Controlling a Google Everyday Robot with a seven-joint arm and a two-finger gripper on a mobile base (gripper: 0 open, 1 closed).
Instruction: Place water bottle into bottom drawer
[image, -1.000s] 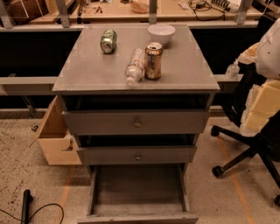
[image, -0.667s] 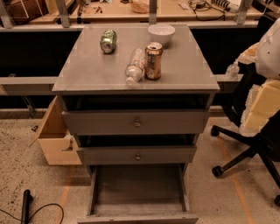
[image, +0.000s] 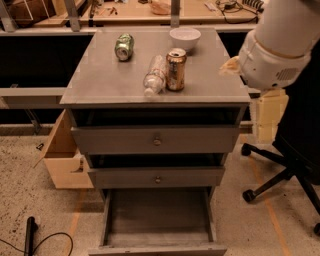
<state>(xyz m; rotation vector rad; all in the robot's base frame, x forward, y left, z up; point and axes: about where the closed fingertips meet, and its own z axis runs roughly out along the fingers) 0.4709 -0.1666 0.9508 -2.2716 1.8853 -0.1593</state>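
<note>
1. Lying on its side at upper centre of the frame, on the cabinet top (image: 100, 80): bottle (image: 154, 75), cap pointing toward the front edge, just right of it the gold can (image: 175, 69).
2. Standing pulled out at bottom centre: drawer (image: 157, 215), below two partly open ones.
3. Hanging at the right of the frame, beside the cabinet and well apart from the bottle: gripper (image: 270, 116), under the white arm (image: 280, 45). Released or clenched: cannot tell.
4. Judging the step in hand as the reach:
   - approaching from above
   - grasping across the bottle's body at mid-length
   - keeping off the gold can
   - squeezing gently, the thin plastic probably yielding and the bottle probably rolling
5. Standing clear of that path at the back: green can (image: 124, 46) and bowl (image: 185, 37).
6. Being cut off by the frame: the drawer's front at the bottom edge and the arm at top right.
7. Remaining hard to make out: the gripper's shape, and whether bottle and gold can are touching.
</note>
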